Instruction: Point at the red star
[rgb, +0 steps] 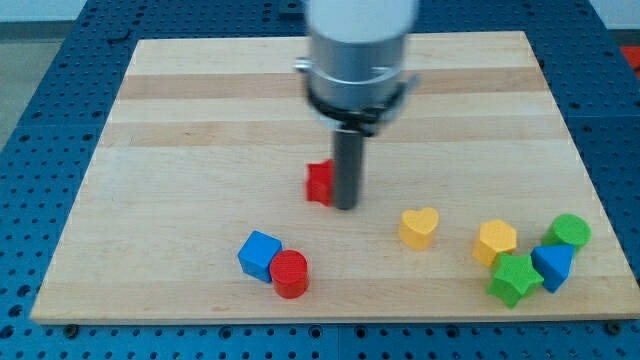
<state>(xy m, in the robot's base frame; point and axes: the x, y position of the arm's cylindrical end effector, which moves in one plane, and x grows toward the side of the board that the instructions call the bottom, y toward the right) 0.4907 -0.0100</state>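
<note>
The red star (319, 183) lies near the middle of the wooden board, partly hidden behind my rod. My tip (345, 206) rests on the board right at the star's right side, touching or nearly touching it. Only the star's left part shows.
A blue cube (260, 254) and a red cylinder (290, 273) sit together at the view's lower left of the star. A yellow heart (419, 227) lies to the lower right. Further right stand a yellow hexagon (495, 241), a green star (514, 278), a blue triangle (552, 265) and a green cylinder (570, 231).
</note>
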